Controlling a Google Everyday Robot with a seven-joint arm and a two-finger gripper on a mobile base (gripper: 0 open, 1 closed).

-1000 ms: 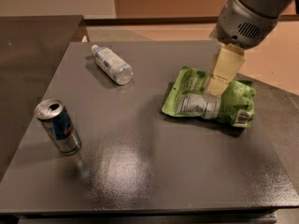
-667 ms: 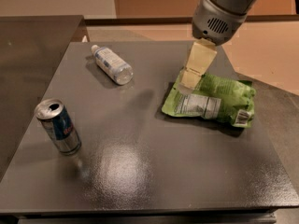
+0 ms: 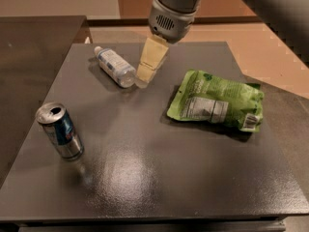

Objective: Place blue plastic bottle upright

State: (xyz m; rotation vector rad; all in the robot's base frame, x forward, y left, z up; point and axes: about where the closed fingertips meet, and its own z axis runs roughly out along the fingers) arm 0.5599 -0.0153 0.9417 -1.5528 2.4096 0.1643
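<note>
The blue plastic bottle (image 3: 114, 65) lies on its side at the back left of the dark table (image 3: 159, 178). It is clear, with a white cap pointing to the far left and a pale blue-and-white label. My gripper (image 3: 146, 76) hangs from the grey arm, its cream fingers (image 3: 150, 62) pointing down. The tips are just to the right of the bottle's base, close to it or touching it, and hold nothing.
A blue-and-silver drink can (image 3: 60, 131) stands upright at the left front. A green snack bag (image 3: 216, 105) lies flat to the right of the middle. A second dark surface (image 3: 34, 47) adjoins at the far left.
My gripper has moved left from above the green bag to the base end of the bottle. The bottle, can and bag have not moved.
</note>
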